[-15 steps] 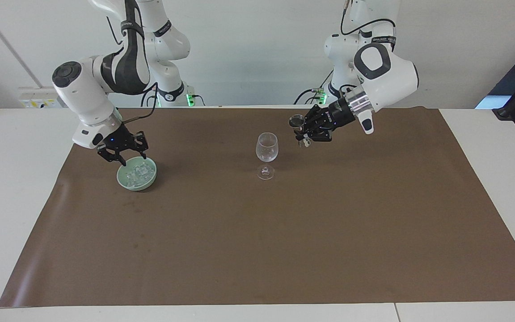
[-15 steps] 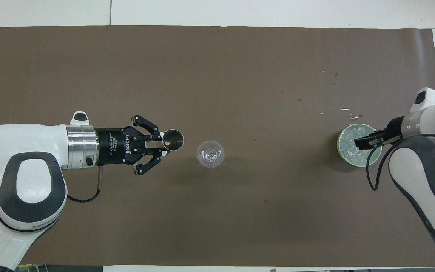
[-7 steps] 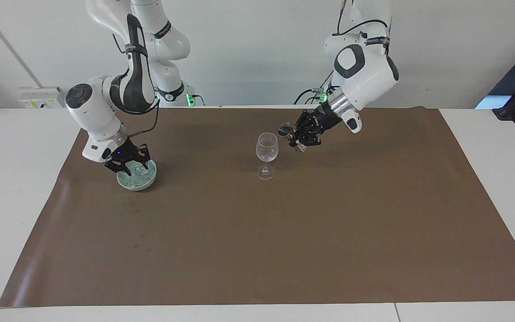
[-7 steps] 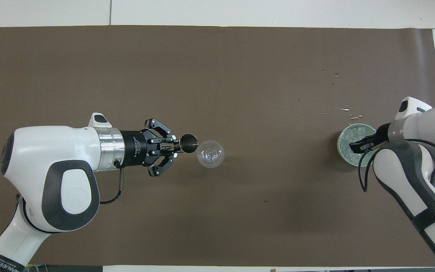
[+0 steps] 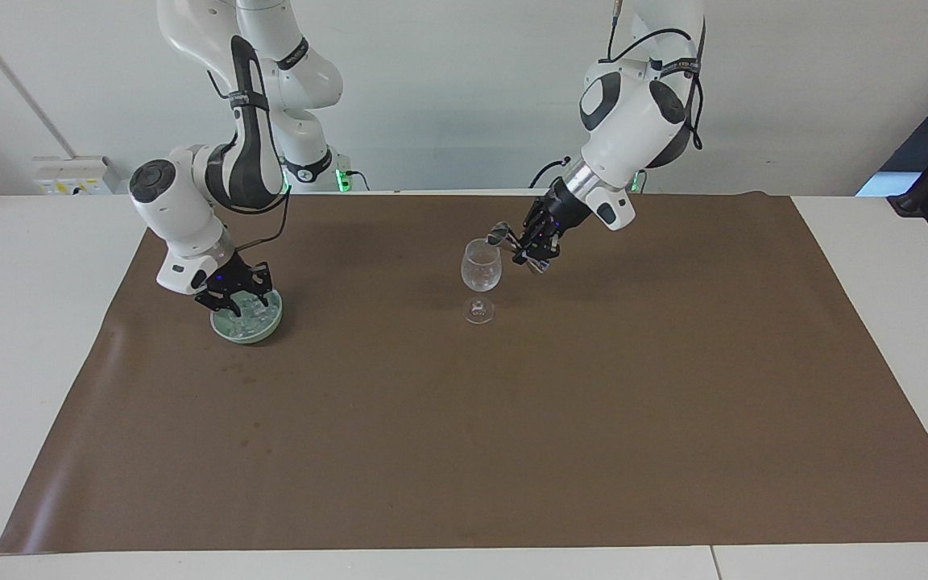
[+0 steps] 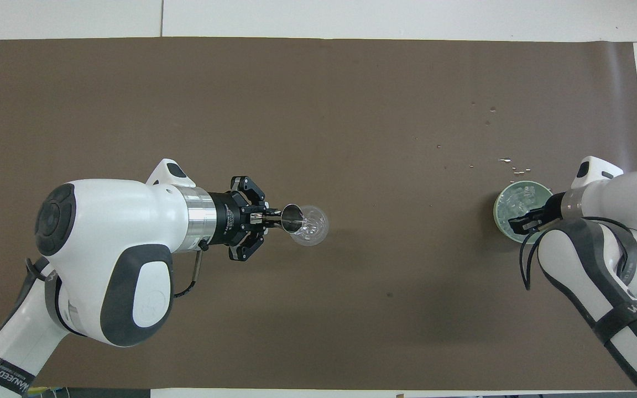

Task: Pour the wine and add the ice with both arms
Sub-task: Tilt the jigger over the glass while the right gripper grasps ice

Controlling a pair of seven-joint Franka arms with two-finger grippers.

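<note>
Overhead view, frame centre: left end effector has swung in, clenched on the small metal cup, tipping it over the wine glass; pouring begins. Right end effector has dropped into the ice in the green bowl, grip unreadable.

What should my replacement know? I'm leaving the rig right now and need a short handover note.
Left gripper: shut on the small metal cup, tilted at the rim of the wine glass mid-table.
Right gripper: down in the green bowl among the ice at the right arm's end; whether it grips a cube cannot be told.
Done: cup brought to the glass and tipped.
Left: finish pouring, carry ice to the glass.
</note>
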